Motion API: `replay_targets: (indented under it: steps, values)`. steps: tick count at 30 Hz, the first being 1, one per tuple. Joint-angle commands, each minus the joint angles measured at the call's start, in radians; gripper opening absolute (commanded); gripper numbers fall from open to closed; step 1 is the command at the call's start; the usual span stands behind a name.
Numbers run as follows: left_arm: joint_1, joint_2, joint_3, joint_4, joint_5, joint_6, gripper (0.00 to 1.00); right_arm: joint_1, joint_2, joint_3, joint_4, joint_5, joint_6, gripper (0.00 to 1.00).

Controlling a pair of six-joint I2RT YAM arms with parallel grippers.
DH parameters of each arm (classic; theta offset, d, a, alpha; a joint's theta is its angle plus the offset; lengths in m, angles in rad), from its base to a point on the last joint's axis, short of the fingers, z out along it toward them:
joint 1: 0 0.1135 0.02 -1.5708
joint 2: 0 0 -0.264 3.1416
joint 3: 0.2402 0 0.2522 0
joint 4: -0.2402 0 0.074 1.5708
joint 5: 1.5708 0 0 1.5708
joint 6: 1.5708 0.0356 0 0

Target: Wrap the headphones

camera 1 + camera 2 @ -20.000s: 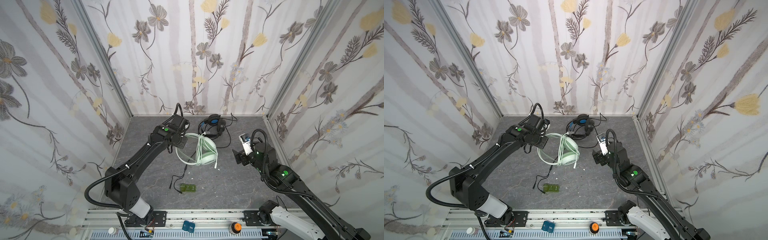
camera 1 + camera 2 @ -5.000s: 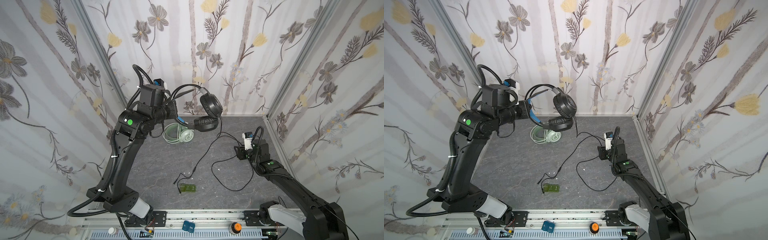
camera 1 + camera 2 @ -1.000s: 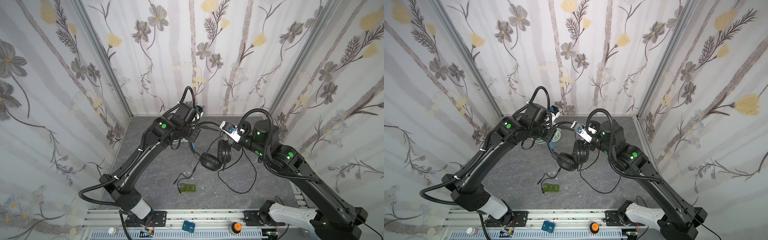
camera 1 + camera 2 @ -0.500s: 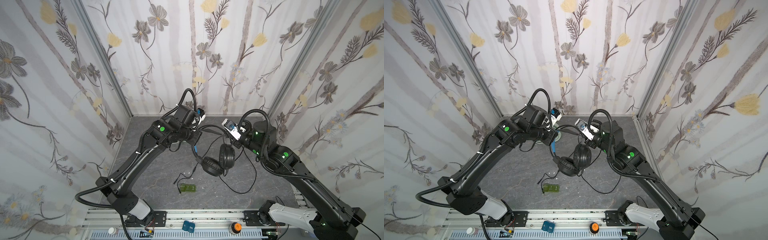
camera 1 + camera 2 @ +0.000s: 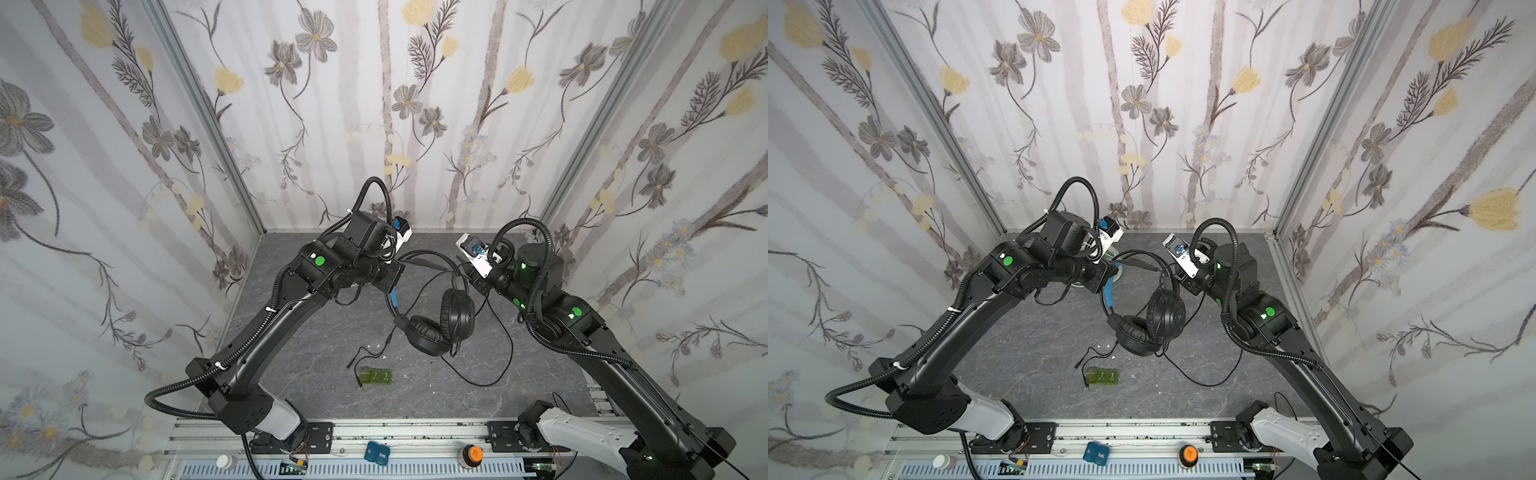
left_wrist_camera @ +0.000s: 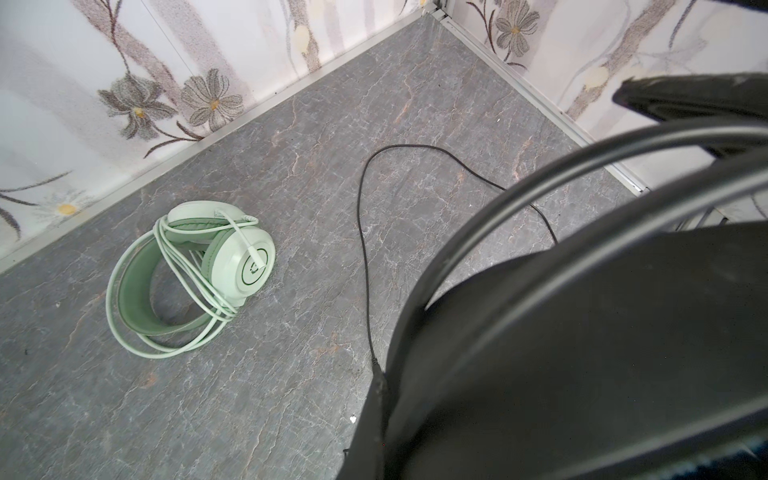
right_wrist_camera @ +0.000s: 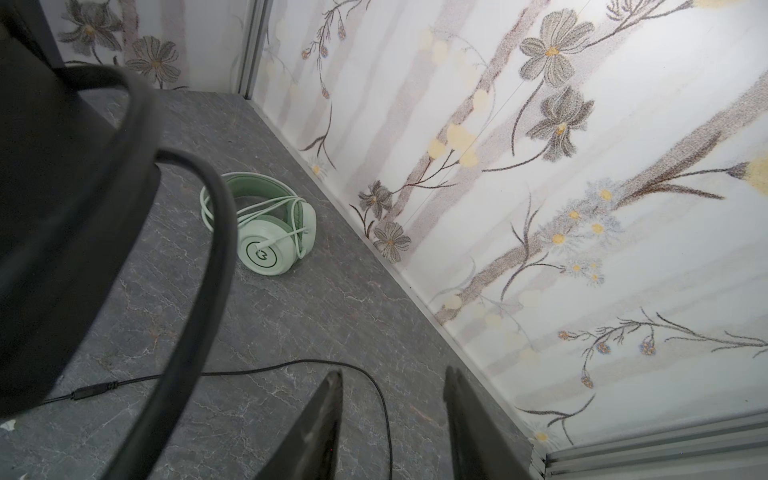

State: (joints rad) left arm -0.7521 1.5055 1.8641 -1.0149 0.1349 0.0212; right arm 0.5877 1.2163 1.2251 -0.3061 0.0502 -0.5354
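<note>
You see the green headphones (image 6: 239, 259) on the grey floor (image 6: 291, 415), cord (image 6: 185, 266) wound round them. Beside them loops a black cable (image 6: 365, 257), then black headphones (image 6: 582, 353).

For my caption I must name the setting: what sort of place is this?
Probably a robot test cell: floral wall panels enclose a grey tabletop, and two black robot arms are mounted on an aluminium rail with an orange button.

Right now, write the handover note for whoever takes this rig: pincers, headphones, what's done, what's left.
Left pincer: shut on the black headphones by the headband, holding them above the table.
Right pincer: open, empty.
Mint headphones: lying near the back wall with their white cable wound round them; done.
Left to do: the black cable trails loose on the table; wind it round the black set, then put it down.
</note>
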Motion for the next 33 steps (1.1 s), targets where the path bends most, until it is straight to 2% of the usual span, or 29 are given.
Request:
replay_targets:
  steps: [1,20,33]
  values:
    - [0.0,-0.014,0.004,0.074,0.073,-0.042,0.0,-0.009,0.0,-0.016,0.072,-0.048,0.034,0.42]
    - [0.001,-0.037,0.075,0.137,0.129,-0.132,0.0,-0.067,-0.071,-0.133,0.225,-0.161,0.14,0.45]
    - [0.013,-0.015,0.175,0.209,0.193,-0.214,0.0,-0.119,-0.086,-0.224,0.401,-0.23,0.304,0.49]
